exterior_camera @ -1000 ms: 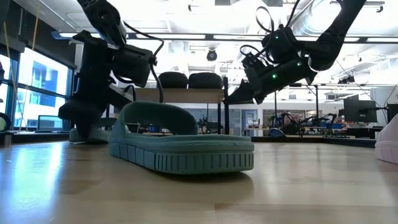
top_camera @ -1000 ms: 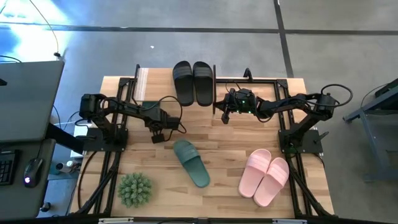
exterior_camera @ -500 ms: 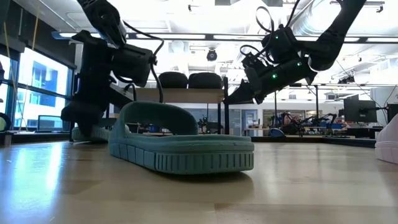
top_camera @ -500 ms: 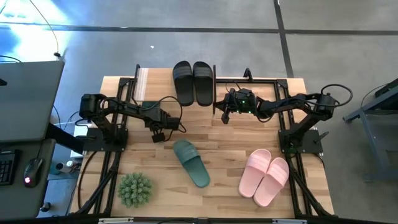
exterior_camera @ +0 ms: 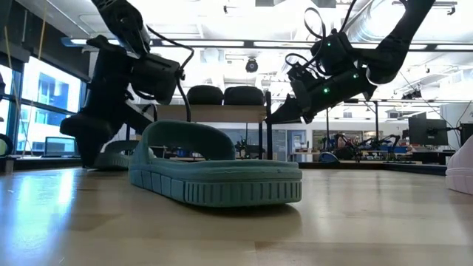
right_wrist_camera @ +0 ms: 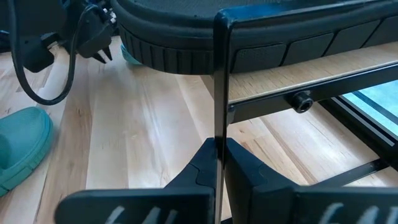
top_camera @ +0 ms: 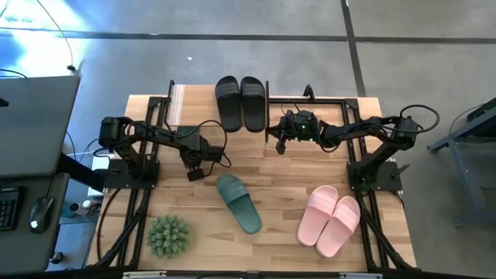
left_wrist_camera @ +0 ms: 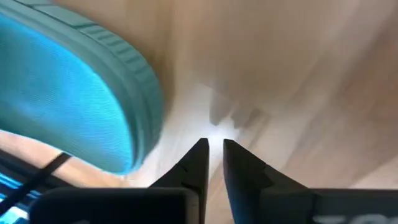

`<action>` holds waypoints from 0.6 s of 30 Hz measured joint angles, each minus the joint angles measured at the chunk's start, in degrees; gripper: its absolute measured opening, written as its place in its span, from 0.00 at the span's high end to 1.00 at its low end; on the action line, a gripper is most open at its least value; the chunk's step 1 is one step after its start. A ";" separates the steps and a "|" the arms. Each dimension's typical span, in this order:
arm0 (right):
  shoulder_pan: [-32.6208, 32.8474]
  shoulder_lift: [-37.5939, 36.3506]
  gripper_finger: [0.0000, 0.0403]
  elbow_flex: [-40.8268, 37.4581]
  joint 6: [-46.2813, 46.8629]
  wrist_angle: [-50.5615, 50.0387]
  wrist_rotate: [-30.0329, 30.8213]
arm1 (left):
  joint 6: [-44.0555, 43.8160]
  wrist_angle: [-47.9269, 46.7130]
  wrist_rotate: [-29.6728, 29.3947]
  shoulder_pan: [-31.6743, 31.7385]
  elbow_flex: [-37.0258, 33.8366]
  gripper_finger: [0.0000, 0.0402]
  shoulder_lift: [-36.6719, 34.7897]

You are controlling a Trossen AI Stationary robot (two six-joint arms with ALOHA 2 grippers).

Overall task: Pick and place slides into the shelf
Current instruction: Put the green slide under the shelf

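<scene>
Light wood plank worktop (top_camera: 287, 174) sits on a grey concrete floor (top_camera: 256, 46) with dark seam lines. Bright glare patch on the floor at the high view's upper left. Grey desk (top_camera: 35, 124) beside the worktop, with a keyboard (top_camera: 8, 208) and mouse (top_camera: 40, 211) at its near end. Low view: open lab hall, white ceiling (exterior_camera: 244, 18) with strip lights and ducting, tall window (exterior_camera: 44, 111) on the left, monitors and equipment (exterior_camera: 429, 133) far right.
</scene>
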 joint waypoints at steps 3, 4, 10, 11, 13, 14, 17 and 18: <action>0.00 0.00 1.00 0.00 -0.04 0.00 0.00 | -0.23 -0.27 1.70 0.00 0.20 0.85 0.00; 0.00 0.00 1.00 0.00 -0.04 0.00 0.00 | -0.43 -0.39 1.92 -0.11 0.49 0.83 0.00; 0.00 0.00 1.00 0.00 -0.13 0.00 -0.02 | -0.81 -1.92 2.41 -3.19 4.67 0.73 -0.02; 0.00 0.00 1.00 0.00 -0.14 0.00 0.00 | -1.17 -2.61 2.47 -4.12 5.75 0.72 -0.01; 0.02 0.00 1.00 0.00 -0.15 0.00 -0.02 | -2.34 -4.15 2.46 -6.02 8.16 0.70 -0.02; 0.02 0.00 1.00 0.00 -0.15 0.00 -0.02 | -3.10 -4.88 2.45 -7.11 9.49 0.70 -0.02; 0.02 0.00 1.00 0.00 -0.15 0.00 -0.02 | -5.30 -6.72 2.44 -10.74 13.70 0.68 -0.02; 0.02 0.00 1.00 0.00 -0.15 0.00 0.00 | -6.14 -6.82 2.43 -12.07 15.14 0.68 -0.02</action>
